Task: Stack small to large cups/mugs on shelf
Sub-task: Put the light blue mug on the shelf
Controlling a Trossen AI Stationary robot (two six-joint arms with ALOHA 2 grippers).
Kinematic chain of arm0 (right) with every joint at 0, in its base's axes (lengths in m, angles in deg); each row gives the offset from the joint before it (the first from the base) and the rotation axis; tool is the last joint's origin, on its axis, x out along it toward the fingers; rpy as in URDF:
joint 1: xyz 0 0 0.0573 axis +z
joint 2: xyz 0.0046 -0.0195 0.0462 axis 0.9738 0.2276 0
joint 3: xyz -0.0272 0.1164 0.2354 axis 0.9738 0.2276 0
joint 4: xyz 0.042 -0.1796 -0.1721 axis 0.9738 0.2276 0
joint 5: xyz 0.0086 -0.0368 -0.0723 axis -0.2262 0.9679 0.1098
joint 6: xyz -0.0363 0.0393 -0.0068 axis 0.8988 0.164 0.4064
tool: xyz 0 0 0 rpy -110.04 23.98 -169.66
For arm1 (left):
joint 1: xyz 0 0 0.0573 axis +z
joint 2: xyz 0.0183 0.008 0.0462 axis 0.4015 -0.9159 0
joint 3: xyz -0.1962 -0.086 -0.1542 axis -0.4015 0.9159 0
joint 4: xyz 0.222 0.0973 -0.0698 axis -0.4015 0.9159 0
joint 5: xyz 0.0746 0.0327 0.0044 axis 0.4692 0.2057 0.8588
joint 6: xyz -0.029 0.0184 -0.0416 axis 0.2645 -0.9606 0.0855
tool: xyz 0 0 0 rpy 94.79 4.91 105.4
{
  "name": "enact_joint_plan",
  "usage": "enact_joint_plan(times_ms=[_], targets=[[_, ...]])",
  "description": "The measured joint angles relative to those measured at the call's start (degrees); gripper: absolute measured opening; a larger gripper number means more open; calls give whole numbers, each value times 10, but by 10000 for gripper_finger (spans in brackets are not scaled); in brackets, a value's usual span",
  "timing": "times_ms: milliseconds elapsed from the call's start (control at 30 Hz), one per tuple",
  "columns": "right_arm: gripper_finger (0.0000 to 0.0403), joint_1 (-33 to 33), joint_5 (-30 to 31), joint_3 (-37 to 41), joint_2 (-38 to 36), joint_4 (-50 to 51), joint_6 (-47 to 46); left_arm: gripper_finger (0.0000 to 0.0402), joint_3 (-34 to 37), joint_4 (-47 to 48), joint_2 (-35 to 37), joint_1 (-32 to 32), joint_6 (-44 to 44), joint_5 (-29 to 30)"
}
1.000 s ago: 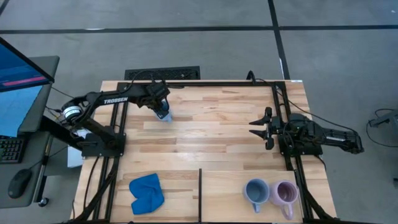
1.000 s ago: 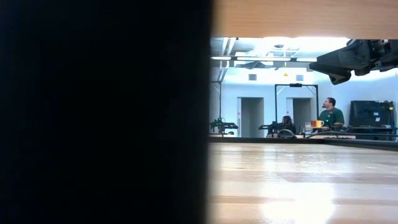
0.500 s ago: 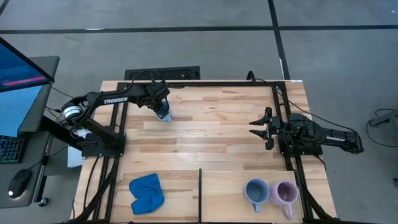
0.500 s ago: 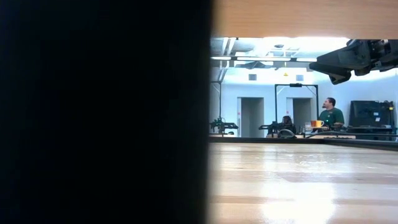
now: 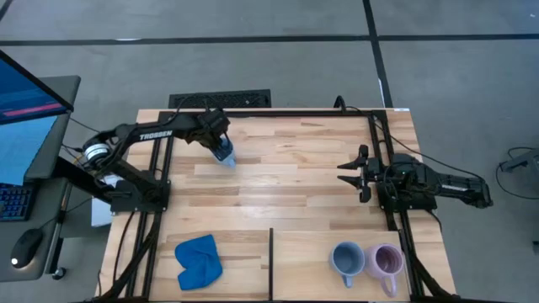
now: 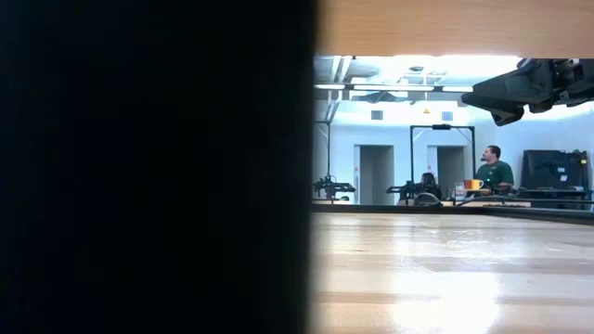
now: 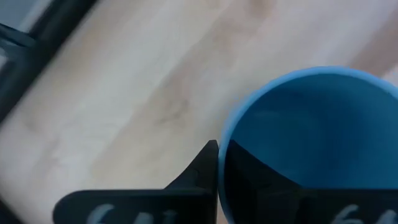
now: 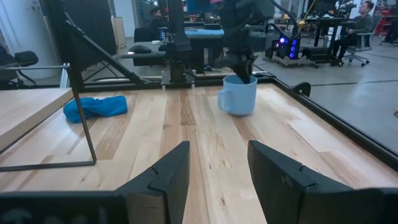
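The light sky-blue mug point(image 5: 225, 155) stands on the main tabletop at the far left. It also shows in the right wrist view point(image 8: 238, 94), with its handle toward the table's near side. My left gripper point(image 5: 221, 146) is above it and shut on it. The dull grey-blue mug point(image 5: 345, 258) and the pale lilac mug point(image 5: 387, 261) stand side by side on the shelf point(image 5: 307, 248) at the near right. My right gripper point(image 5: 347, 172) is open and empty at the table's right side, pointing left. My left gripper holds the light sky-blue mug by its rim point(image 7: 222, 155), with one finger point(image 7: 202, 171) outside the wall and the other inside the cup. The fingers come from above, pointing down. In the right wrist view the mug stands upright with its base on the table.
A bright blue cloth point(image 5: 198, 259) lies bunched at the near left. A thin black rail point(image 5: 270, 261) marks the shelf's left edge. In the low view a dark thing blocks the left half. People sit in the room beyond the table point(image 6: 495, 169).
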Motion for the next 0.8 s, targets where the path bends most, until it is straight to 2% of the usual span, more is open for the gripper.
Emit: enact_joint_plan(times_ms=[133,333,433,600,800], targets=[[182,0,0,0,0,0,0,1,-25,27,-4,-3,0,-50],[182,0,0,0,0,0,0,0,-114,86,-3,-16,-7,-58],[182,0,0,0,0,0,0,0,-165,107,-3,-33,-11,-80],[182,0,0,0,0,0,0,0,-250,143,-2,-89,-14,-103],[182,0,0,0,0,0,15,0,-344,145,-2,-169,3,-103]])
